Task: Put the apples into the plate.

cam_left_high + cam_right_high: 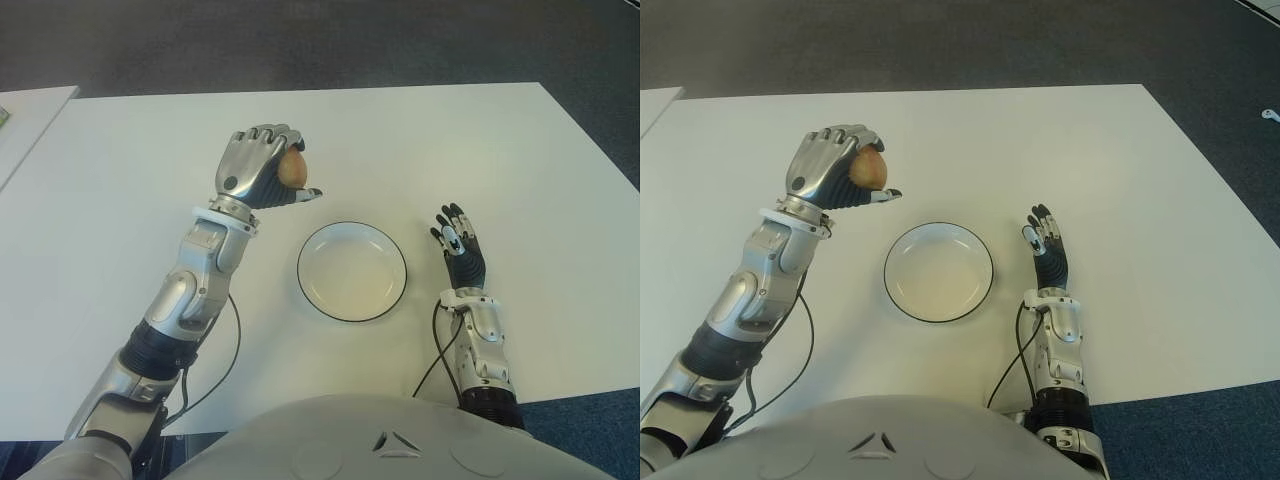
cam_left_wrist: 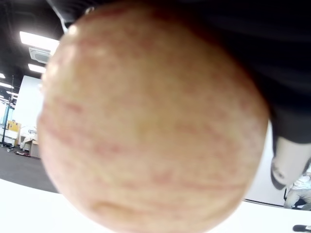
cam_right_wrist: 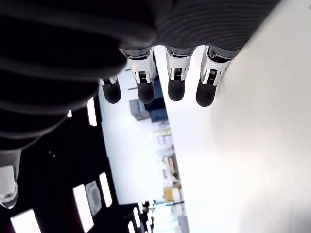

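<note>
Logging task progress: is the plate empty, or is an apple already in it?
Empty. The plate shows only its bare white inside; the one apple visible is gripped in the left hand, beyond the plate's rim.

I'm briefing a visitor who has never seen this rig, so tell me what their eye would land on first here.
First, the left hand, raised over the white table with its fingers wrapped around a yellowish, red-streaked apple, up and to the left of the plate. Next, the empty white plate with a dark rim at the table's centre. The right hand shows just right of the plate, fingers extended, holding nothing.
</note>
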You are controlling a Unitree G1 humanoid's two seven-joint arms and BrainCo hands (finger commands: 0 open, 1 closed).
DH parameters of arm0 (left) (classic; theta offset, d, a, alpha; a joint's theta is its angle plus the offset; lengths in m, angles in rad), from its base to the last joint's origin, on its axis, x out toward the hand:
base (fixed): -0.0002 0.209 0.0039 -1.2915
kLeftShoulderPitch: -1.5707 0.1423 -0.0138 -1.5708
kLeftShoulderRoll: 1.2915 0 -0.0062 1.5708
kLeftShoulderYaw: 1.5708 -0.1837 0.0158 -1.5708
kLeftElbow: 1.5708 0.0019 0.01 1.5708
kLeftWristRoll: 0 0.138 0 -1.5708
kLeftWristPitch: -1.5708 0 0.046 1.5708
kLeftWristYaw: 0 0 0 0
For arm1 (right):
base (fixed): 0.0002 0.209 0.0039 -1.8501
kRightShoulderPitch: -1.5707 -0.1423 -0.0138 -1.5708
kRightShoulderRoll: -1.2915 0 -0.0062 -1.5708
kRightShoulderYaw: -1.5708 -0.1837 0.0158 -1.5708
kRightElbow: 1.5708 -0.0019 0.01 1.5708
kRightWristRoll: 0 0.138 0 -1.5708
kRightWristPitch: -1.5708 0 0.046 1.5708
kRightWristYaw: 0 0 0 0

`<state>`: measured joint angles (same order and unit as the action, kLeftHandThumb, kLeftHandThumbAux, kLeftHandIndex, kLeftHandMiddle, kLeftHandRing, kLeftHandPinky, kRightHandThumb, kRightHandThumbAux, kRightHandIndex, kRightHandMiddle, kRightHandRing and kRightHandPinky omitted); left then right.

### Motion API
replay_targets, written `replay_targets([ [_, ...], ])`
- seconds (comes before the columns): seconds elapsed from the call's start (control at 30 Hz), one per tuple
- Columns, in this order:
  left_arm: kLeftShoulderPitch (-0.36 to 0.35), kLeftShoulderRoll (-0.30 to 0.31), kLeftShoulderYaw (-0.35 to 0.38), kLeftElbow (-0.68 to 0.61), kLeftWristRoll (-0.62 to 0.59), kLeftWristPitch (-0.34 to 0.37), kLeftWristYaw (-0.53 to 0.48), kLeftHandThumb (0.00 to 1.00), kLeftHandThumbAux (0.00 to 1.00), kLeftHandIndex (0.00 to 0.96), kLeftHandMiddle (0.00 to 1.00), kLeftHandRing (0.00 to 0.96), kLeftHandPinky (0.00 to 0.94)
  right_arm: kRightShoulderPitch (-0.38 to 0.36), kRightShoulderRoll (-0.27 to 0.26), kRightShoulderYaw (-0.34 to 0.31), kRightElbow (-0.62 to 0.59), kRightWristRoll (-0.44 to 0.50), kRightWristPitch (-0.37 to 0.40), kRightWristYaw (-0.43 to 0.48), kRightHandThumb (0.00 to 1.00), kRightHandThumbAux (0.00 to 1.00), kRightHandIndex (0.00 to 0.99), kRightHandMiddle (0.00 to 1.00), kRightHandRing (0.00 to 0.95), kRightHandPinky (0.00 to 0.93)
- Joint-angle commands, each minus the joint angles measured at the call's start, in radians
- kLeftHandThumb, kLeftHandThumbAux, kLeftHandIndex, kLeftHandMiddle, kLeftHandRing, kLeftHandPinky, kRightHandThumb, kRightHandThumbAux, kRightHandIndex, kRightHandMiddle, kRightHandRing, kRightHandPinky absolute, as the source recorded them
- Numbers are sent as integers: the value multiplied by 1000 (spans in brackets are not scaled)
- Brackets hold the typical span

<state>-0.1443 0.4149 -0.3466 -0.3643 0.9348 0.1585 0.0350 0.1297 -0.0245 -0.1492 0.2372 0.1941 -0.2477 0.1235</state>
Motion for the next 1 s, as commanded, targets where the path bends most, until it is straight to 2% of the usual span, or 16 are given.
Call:
replay_targets([
  [0.03,47,-60,-65,-74,9,-7,-69,856,666,402,529,843,784,41,5,-1,67,-8,51,-6,100,490,4,8,0,0],
  [0.37,110,-122,-133,-115,-54,-24,-217,856,666,402,528,834,770,34,-1,5,76,-11,49,-2,102,491,4,10,0,0],
  [0.57,132,-152,-173,-76,-53,-30,-242,856,666,402,529,823,651,34,3,12,79,-14,41,-3,98,496,4,6,0,0],
  [0.77,149,-153,-187,-36,-64,-40,-259,857,666,403,531,819,662,39,5,14,72,-9,40,-1,107,498,5,1,0,0],
  [0.83,157,-155,-193,-32,-63,-45,-255,857,665,404,531,818,626,40,4,16,70,-8,42,2,109,498,5,0,0,0],
  [0.9,165,-155,-196,-31,-59,-50,-249,857,665,404,530,821,692,42,4,17,67,-8,43,4,114,501,5,0,0,0],
  [1.0,178,-157,-206,-29,-54,-47,-256,857,665,405,529,820,728,46,4,21,62,-7,45,8,118,503,4,0,0,0],
])
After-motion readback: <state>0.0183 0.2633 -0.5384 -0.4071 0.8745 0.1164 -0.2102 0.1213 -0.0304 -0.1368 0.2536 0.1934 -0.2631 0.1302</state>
